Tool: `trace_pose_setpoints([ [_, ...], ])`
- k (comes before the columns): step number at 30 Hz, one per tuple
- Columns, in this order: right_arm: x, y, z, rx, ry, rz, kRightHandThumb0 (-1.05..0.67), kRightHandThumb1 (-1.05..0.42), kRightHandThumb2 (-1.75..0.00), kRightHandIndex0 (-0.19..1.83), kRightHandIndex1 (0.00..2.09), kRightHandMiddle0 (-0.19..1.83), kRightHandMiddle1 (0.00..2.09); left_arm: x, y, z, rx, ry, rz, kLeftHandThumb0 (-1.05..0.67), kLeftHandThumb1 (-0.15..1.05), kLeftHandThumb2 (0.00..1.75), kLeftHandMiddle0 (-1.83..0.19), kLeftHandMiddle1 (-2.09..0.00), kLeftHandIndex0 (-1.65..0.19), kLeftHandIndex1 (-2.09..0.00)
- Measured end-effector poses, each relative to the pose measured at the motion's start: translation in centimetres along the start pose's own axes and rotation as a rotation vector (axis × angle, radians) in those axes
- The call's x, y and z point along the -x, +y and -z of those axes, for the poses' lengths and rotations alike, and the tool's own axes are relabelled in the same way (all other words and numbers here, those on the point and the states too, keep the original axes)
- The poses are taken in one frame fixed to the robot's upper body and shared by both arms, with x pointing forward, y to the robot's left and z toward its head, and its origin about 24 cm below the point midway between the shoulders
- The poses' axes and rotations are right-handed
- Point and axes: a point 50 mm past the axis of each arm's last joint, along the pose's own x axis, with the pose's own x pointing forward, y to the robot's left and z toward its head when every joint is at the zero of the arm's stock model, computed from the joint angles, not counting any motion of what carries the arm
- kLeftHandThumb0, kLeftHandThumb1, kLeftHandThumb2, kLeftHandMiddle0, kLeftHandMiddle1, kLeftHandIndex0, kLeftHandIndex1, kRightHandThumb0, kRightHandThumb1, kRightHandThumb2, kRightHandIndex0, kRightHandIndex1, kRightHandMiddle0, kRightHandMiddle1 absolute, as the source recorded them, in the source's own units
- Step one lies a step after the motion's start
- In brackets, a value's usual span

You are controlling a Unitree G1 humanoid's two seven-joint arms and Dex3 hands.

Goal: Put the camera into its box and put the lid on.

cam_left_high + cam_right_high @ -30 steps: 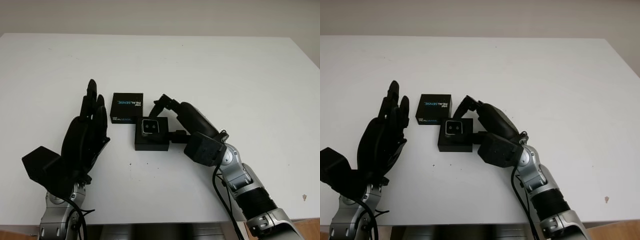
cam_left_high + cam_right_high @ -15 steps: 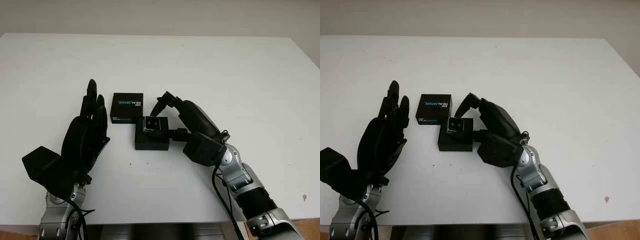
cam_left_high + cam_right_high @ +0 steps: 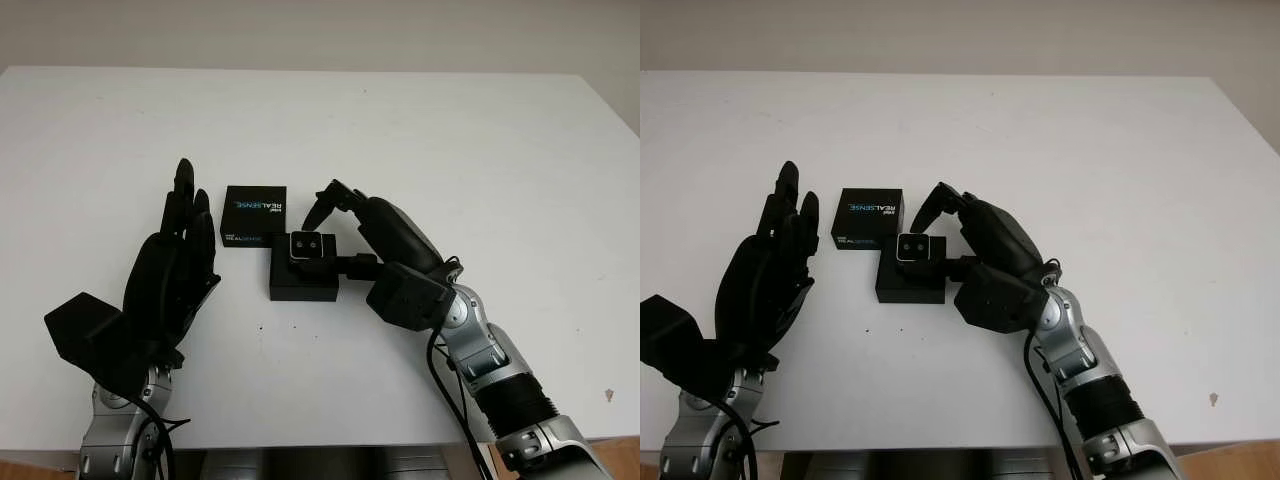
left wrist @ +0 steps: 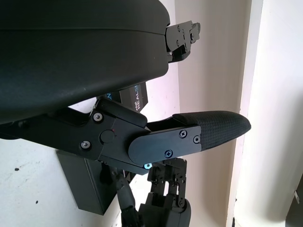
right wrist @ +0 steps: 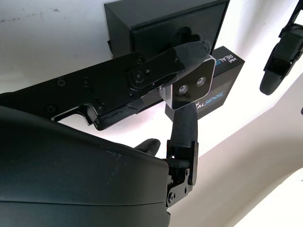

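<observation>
White counter [image 3: 480, 150] fills the left eye view, and near its middle sits the black box [image 3: 303, 280], with the lid [image 3: 254, 216] printed in blue and white lying just beyond it toward the left, the two about touching at a corner. The right hand [image 3: 345, 235] reaches in from the lower right and pinches the small silver camera [image 3: 308, 245] over the far edge of the box, lenses facing the robot's head. The left hand [image 3: 175, 270] stands open and upright to the left of the box, apart from it. From the left wrist view, the box [image 4: 87, 177] lies past the black fingers [image 4: 208, 130], which hold nothing. From the right wrist view, the camera [image 5: 191, 84] is clamped between taped fingertips [image 5: 189, 52] above the box's open recess [image 5: 170, 28], the lid [image 5: 220, 90] behind it.
</observation>
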Motion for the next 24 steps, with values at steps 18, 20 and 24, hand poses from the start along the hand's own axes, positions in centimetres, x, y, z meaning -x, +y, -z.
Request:
trace_pose_setpoints([
  [18, -0.07, -0.02, -0.33, -0.009, -0.007, -0.031, -0.42, -1.04, -0.05, 0.11, 0.54, 0.22, 1.74, -0.02, -0.11, 0.03, 0.001, 0.001, -0.002, -0.82, 1.05, 0.61, 0.19, 0.0, 0.19, 0.0],
  [20, -0.07, 0.01, -0.31, -0.009, -0.005, -0.035, -0.42, -1.04, -0.05, 0.11, 0.54, 0.22, 1.74, -0.02, -0.11, 0.03, 0.002, 0.001, -0.003, -0.82, 1.05, 0.61, 0.19, 0.0, 0.19, 0.0],
  [24, -0.07, 0.02, -0.31, -0.012, -0.005, -0.035, -0.41, -1.04, -0.05, 0.12, 0.53, 0.22, 1.74, -0.02, -0.11, 0.0, 0.001, 0.0, -0.002, -0.82, 1.05, 0.62, 0.19, 0.0, 0.19, 0.0],
])
